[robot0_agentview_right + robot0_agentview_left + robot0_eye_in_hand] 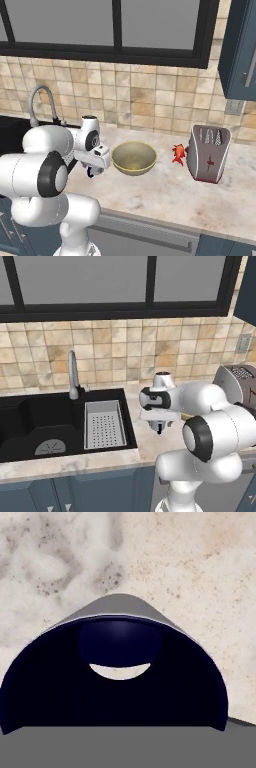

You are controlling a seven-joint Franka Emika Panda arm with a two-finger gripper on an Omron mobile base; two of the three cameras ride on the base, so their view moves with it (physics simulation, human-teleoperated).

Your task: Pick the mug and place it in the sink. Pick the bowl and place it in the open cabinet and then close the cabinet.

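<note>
The mug [120,644], grey outside and dark navy inside, looms close under the hand in the hand view, its mouth facing the camera, on the speckled counter. My gripper [160,428] [92,171] points down at the counter just right of the sink [30,421], jaws spread wide; its fingertips are hidden by the mug. The olive-tan bowl [133,157] stands upright on the counter a short way right of the hand, untouched. The dark blue wall cabinet [240,50] hangs at the upper right; I cannot tell whether its door is open.
A silver faucet [73,373] rises behind the sink, and a perforated grey tray [103,423] sits in its right part. Right of the bowl lie a small red-orange object [179,153] and a knife block [209,152]. A wall outlet [232,106] is above it.
</note>
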